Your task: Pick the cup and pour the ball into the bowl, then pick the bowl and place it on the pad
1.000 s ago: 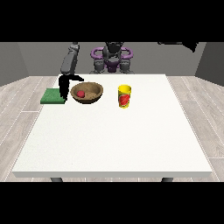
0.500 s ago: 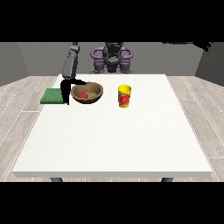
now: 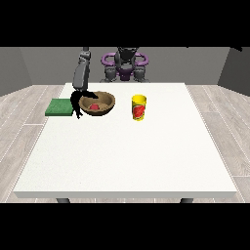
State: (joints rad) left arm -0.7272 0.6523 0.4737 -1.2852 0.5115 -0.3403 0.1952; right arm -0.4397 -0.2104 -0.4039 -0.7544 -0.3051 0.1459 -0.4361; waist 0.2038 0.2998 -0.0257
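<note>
Already the ball lies in the bowl; the hand at left-centre pinches its rim and could tip it short of the pad.

White table: a broad flat top running beneath the hand at the view's left and extending from it far towards the viewer and to the view's right. Two dark table legs show under the near edge, well apart from the hand. Pale plank floor lies beyond the table's sides; grey walls stand behind the hand.
</note>
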